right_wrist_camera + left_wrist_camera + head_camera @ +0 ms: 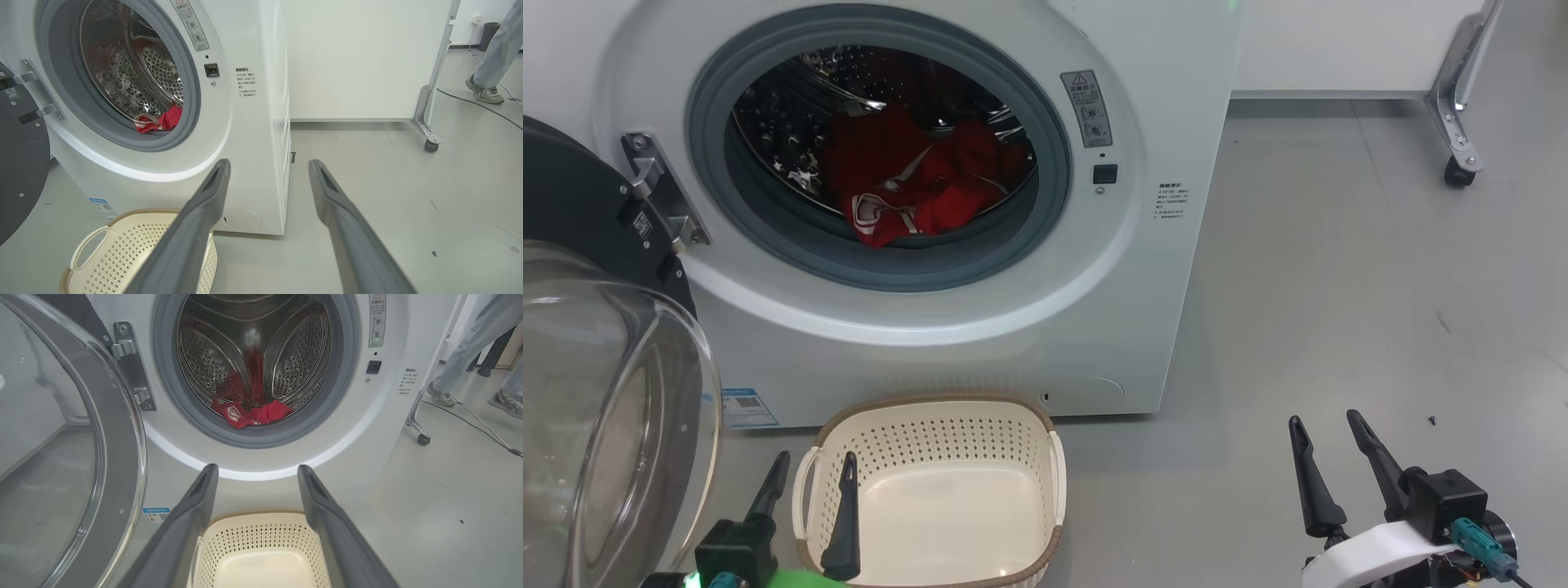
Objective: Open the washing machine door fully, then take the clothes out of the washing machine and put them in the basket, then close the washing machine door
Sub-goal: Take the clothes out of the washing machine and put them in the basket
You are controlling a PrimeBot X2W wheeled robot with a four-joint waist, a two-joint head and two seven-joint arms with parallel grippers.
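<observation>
Before the robot, head view: you have one washing machine (pixel 1152 310), white, its round mouth facing the camera behind a grey rubber gasket (pixel 1045 163). One washing machine door (pixel 572 204), glossy black with a bulging clear glass bowl, stands wide open at the left on a metal hinge (pixel 658 192). One bundle of clothes (pixel 915 192), red with white stripes, lies crumpled low in the perforated steel drum (pixel 792 139), at the gasket lip. One basket (pixel 931 406), cream perforated plastic with a brown rim and two loop handles, sits on the grey floor (pixel 1339 286) just before the machine, open upward, long axis parallel to the machine front. The left gripper (pixel 816 459) hangs at the basket's left end, its two dark fingers (pixel 843 523) spread and empty. The right gripper (pixel 1325 419) is well to the right over the floor, likewise spread and empty.

Left wrist view: note both fingers point at the drum mouth, with the basket below between them. A person's legs (pixel 461 355) show at far right.

Right wrist view: the fingers point towards the machine's right front corner.
</observation>
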